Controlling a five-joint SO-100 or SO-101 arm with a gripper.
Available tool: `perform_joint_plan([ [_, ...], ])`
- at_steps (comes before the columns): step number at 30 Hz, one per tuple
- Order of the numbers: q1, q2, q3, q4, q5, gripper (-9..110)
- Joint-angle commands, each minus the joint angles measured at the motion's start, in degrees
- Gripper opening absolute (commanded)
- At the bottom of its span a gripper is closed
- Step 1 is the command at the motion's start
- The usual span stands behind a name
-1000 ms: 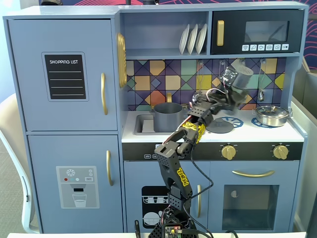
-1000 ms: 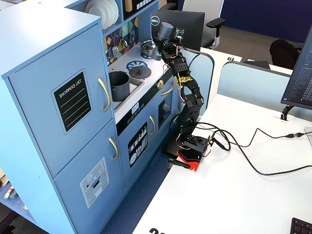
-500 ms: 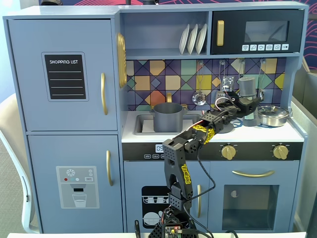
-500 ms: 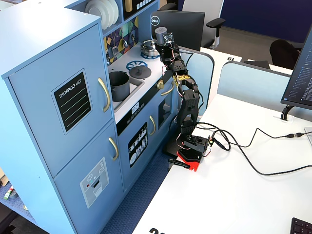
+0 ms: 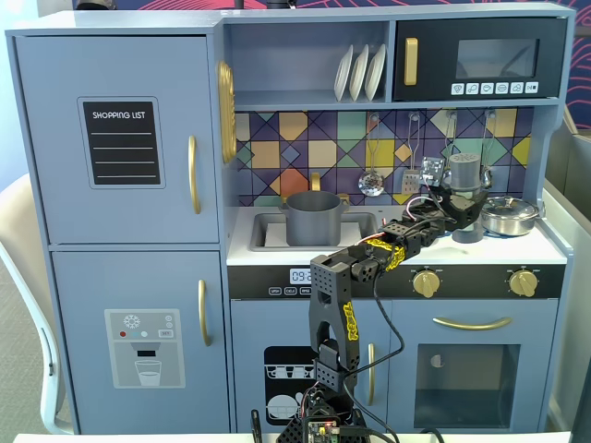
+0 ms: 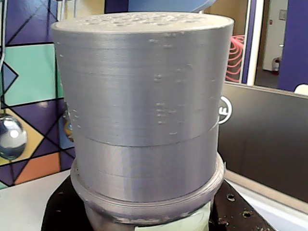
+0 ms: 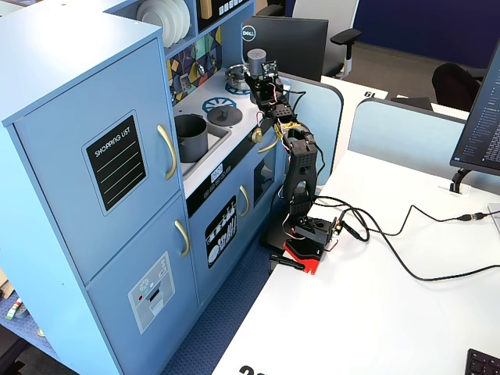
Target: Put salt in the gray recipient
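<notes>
The salt shaker [image 6: 144,106] fills the wrist view: a gray ribbed cylinder with a perforated top and a strip of pale green label at the bottom edge. My gripper [image 6: 149,222] is shut on its lower body, with black jaws on both sides. In a fixed view the gripper [image 5: 464,205] holds the upright salt shaker [image 5: 464,172] over the right stovetop. I cannot tell whether its base touches the counter. The gray pot [image 5: 314,217] stands in the sink well to the left. In the other fixed view the salt shaker [image 7: 256,58], the gripper [image 7: 258,78] and the pot [image 7: 190,137] also show.
A shiny steel pan [image 5: 509,215] sits just right of the shaker. A flat gray lid [image 7: 223,116] lies on the counter between sink and stove. Ladles and utensils [image 5: 372,180] hang on the tiled back wall. A shelf with plates [image 5: 360,72] is overhead.
</notes>
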Motion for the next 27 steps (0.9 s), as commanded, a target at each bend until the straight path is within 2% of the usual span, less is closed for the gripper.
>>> perform_joint_plan([
  [1,-0.88,0.53,-0.7,-1.49,1.32,0],
  [21,-0.62,-1.32,6.94,-6.42,0.0,0],
  [22,-0.62,-1.32,6.86,-6.42,0.0,5],
  [24,0.0,-0.97,7.03,-6.15,1.76,26],
  [27,0.7,-0.44,7.12,-6.77,4.13,47],
])
